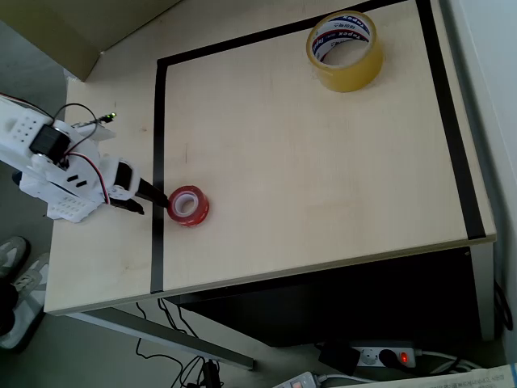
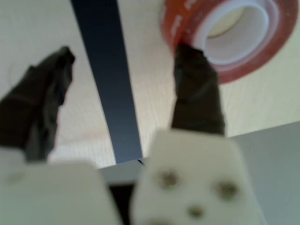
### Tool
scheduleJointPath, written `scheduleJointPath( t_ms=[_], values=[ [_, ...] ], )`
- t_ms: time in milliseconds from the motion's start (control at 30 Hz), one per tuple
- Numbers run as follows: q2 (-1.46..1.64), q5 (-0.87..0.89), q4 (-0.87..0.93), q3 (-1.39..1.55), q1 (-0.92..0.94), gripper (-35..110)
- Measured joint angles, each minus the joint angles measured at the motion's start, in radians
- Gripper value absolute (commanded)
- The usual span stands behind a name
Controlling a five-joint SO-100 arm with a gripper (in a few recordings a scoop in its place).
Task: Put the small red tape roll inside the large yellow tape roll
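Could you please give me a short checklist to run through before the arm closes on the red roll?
1. Jaws apart: ok, the gripper is open.
2. The small red tape roll between the fingers: not ok; one fingertip meets its rim, the other stands off beyond the black tape line.
3. Red roll lying flat: ok.
4. The large yellow tape roll lying hole up: ok.
5. Table path between the rolls free: ok.

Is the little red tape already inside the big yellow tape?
No, the small red tape roll lies by the gripper at the table's left, far from the large yellow tape roll at the top.
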Motion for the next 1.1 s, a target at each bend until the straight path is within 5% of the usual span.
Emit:
scheduleJointPath(
  t_ms=[167,567,800,1100],
  values=[
    [0.038,0.000,0.031,-0.049,-0.018,23],
    [-0.258,0.000,-0.207,-0.061,-0.015,23],
    [-0.437,0.000,-0.302,-0.103,-0.020,0],
    [-0.451,0.000,-0.265,-0.170,-0.107,0]
  ],
)
